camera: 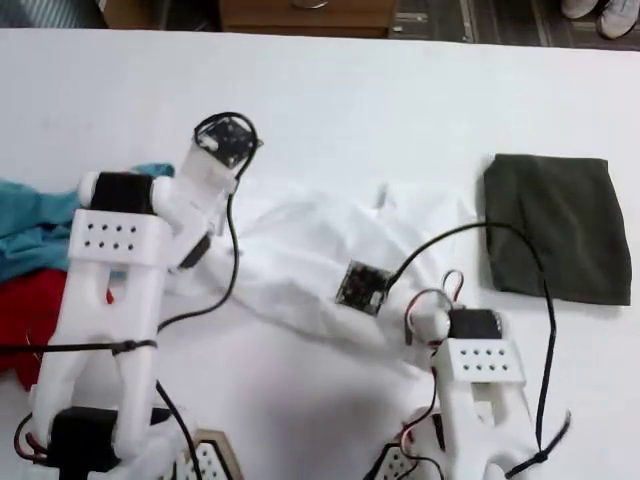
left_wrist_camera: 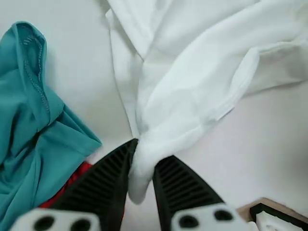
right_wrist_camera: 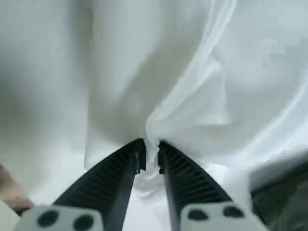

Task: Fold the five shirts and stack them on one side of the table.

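Step in hand, as I judge it: spreading the crumpled white cotton shirt (camera: 300, 250) flat before the 1st fold.

- My left end effector (left_wrist_camera: 144, 155) is pinched on a bunched edge of it. The cloth is squeezed between both jaws, with a tail hanging past the tips.
- My right end effector (right_wrist_camera: 150, 146) is likewise clamped on a gathered ridge of the same white cloth.

To do it well:
- Draw the 2 grips apart evenly and low over the white table (camera: 350, 90), so the fabric tensions without slipping out. Narrow pinches like these could pull free on a jerk.
- Lay it smooth, hem and shoulders square, before letting go.
- Steer my left side clear of the rumpled teal shirt (left_wrist_camera: 29, 120) and the red shirt (camera: 35, 300) heaped beside it, or they may get dragged along.

Position:
- The white shirt lies mid-table between my 2 arms, held towards its left end by the left end effector and towards its right end by the right.
- 1 dark green folded shirt (camera: 555, 225) lies flat on the right side, close by the white one's edge; I cannot tell if they touch. That is likely the stack's place.
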